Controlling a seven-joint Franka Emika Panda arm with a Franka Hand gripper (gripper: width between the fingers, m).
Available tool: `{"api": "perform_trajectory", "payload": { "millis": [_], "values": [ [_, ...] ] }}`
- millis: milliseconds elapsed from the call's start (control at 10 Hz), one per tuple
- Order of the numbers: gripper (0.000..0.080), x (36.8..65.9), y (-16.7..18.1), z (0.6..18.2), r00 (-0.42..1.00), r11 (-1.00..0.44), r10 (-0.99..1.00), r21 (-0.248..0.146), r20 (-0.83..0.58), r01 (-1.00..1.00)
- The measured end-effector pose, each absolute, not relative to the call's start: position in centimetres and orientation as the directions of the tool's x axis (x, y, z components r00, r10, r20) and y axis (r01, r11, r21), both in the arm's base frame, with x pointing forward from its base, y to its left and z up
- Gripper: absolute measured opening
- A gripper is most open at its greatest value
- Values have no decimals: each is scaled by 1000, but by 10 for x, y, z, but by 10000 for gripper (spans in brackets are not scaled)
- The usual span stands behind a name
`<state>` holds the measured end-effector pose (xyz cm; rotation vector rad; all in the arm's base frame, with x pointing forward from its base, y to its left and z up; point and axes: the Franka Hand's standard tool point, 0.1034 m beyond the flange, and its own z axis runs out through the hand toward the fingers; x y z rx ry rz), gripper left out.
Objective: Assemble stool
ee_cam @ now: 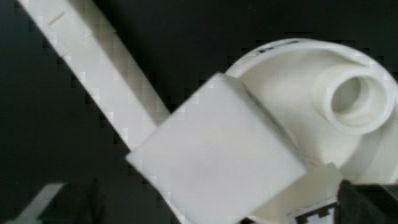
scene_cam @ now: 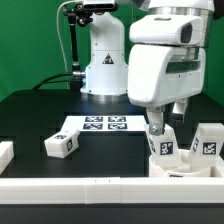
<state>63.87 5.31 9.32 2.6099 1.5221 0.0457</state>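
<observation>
The white round seat (scene_cam: 186, 166) lies at the front on the exterior view's right. In the wrist view the seat (ee_cam: 329, 90) shows a round hole. One tagged leg (scene_cam: 163, 147) stands at the seat's left edge, right under my gripper (scene_cam: 165, 128). In the wrist view this leg (ee_cam: 217, 150) fills the middle, turned corner-on between the jaws and overlapping the seat. My gripper (ee_cam: 205, 205) looks open, its dark fingers (ee_cam: 365, 195) far apart at either side of the leg and not pressing on it. A second leg (scene_cam: 208, 141) stands to the right, a third leg (scene_cam: 62, 145) lies to the left.
The marker board (scene_cam: 100, 125) lies flat behind the middle. A long white border bar (scene_cam: 100, 187) runs along the front edge, also in the wrist view (ee_cam: 98, 70); another bar piece (scene_cam: 5, 152) sits at the left. The robot base (scene_cam: 105, 60) stands behind.
</observation>
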Motion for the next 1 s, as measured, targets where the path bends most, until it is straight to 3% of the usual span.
{"api": "perform_trajectory", "payload": {
  "millis": [700,1000],
  "values": [
    [649,638,45,89,90,-77,987,99,-134,992],
    [649,638,47,87,14,1,986,93,-166,996]
  ]
}}
